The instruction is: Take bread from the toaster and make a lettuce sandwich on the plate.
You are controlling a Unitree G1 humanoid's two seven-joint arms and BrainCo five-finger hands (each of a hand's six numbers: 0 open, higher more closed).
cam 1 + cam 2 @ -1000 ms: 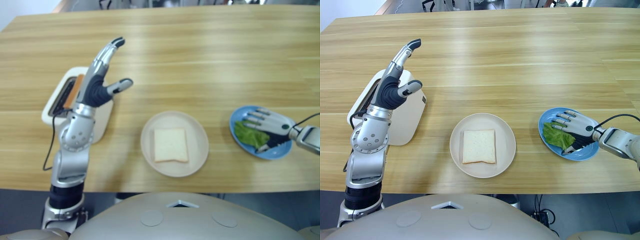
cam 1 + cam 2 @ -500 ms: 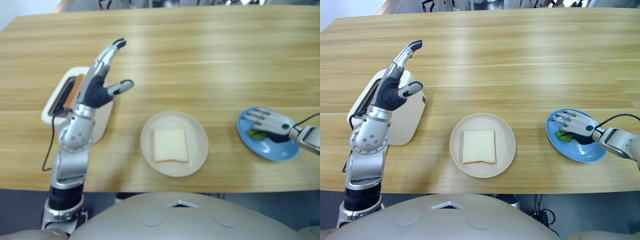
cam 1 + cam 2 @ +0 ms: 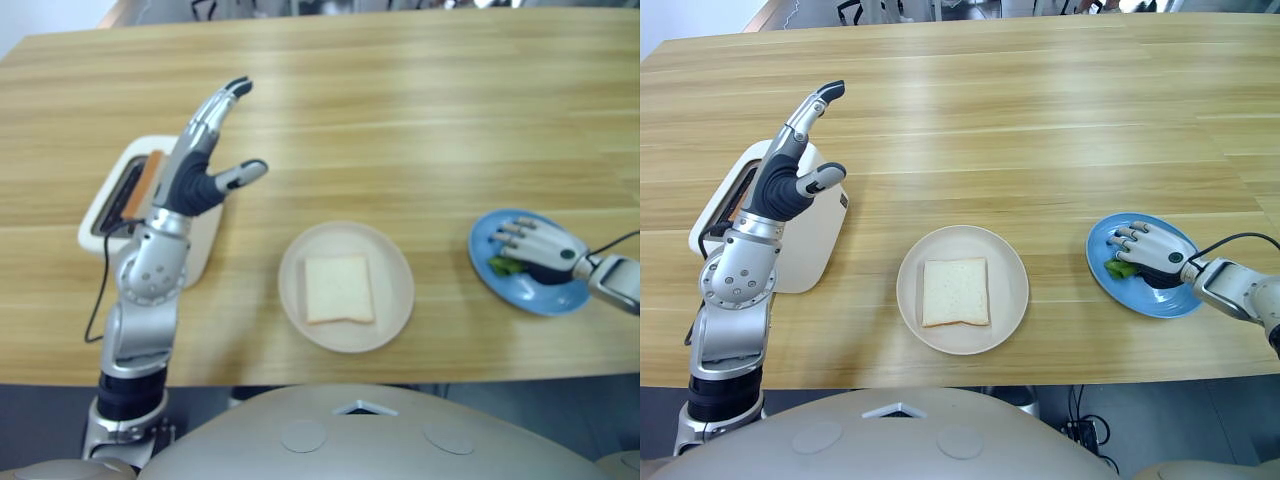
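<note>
One pale square bread slice [image 3: 955, 292] on plate [image 3: 1011, 290]

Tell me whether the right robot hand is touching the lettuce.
Touching. The right eye view shows the right robot hand curled over the lettuce on the blue plate, no gap between them.

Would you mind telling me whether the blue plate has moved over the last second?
Yes. The blue plate has slid slightly to the robot's right, widening its gap from the cream plate, with the right hand over the lettuce.
</note>
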